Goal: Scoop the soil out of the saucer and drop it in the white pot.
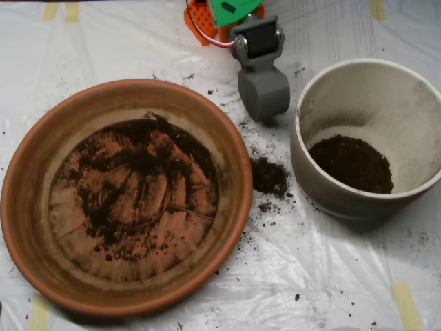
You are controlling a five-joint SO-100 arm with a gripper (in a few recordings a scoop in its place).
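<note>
The terracotta saucer fills the left half of the overhead view. A thin, patchy layer of dark soil is smeared across its ridged floor. At the right stands the white pot, and more soil lies at its bottom. A small spilled heap of soil rests on the sheet between the two. The grey scoop hangs at the top centre, in the gap between saucer and pot, just left of the pot's rim. Its halves look closed together.
A white plastic sheet covers the table, dotted with soil specks around the dishes. Yellow tape strips hold it at the corners. The arm's orange and green base sits at the top edge.
</note>
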